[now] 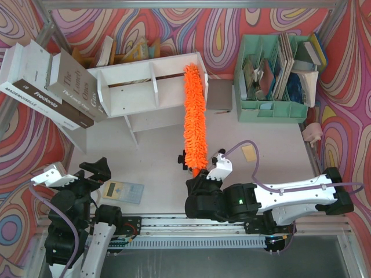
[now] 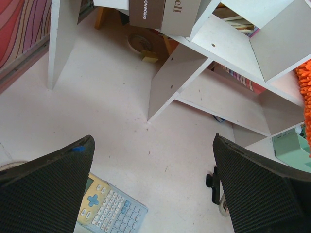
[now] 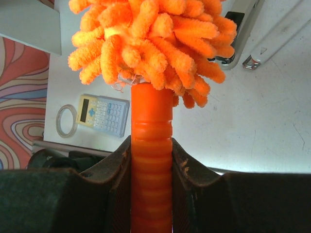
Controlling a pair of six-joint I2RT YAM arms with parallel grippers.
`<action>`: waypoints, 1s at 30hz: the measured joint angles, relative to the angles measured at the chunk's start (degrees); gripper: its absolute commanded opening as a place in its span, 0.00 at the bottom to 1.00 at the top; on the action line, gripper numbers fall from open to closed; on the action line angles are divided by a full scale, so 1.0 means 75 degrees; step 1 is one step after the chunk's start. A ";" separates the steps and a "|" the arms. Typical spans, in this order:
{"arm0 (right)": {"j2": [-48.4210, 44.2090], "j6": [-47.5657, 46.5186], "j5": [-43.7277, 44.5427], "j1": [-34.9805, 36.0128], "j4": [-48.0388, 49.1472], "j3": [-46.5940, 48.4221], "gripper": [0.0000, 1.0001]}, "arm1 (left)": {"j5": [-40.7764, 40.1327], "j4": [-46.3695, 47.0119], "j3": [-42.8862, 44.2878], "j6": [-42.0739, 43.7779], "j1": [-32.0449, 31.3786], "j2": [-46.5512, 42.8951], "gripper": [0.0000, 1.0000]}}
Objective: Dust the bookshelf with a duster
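The white bookshelf point(image 1: 151, 87) stands at the back left of the table, and its tiers and dividers also show in the left wrist view point(image 2: 228, 43). The orange fluffy duster point(image 1: 195, 116) runs from the shelf's right end toward me, its far tip against the shelf's top right corner. My right gripper point(image 1: 200, 174) is shut on the duster's orange ribbed handle point(image 3: 151, 141), with the fluffy head point(image 3: 150, 43) just beyond the fingers. My left gripper point(image 1: 95, 171) is open and empty above the table near a calculator point(image 2: 109, 208), apart from the shelf.
Large books point(image 1: 52, 87) lean against the shelf's left side. A mint-green file organiser point(image 1: 272, 75) stands at the back right. A calculator point(image 1: 123, 191), a yellow note point(image 1: 249, 152), a black clip point(image 1: 182, 159) and a tape ring point(image 3: 66, 120) lie on the table.
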 measured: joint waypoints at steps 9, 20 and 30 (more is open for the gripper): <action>-0.0044 -0.0903 0.0076 -0.0012 0.0536 0.0239 0.00 | 0.0000 0.0000 0.0000 0.0000 0.0000 0.0000 0.99; 0.0586 -0.2620 -0.0428 -0.0029 0.2430 0.0417 0.00 | 0.0000 0.0000 0.0000 0.0000 0.0000 0.0000 0.99; 0.0836 -0.2142 -0.0734 -0.0047 0.2416 0.0256 0.00 | -0.0003 0.0000 0.0000 0.0000 0.0000 0.0000 0.99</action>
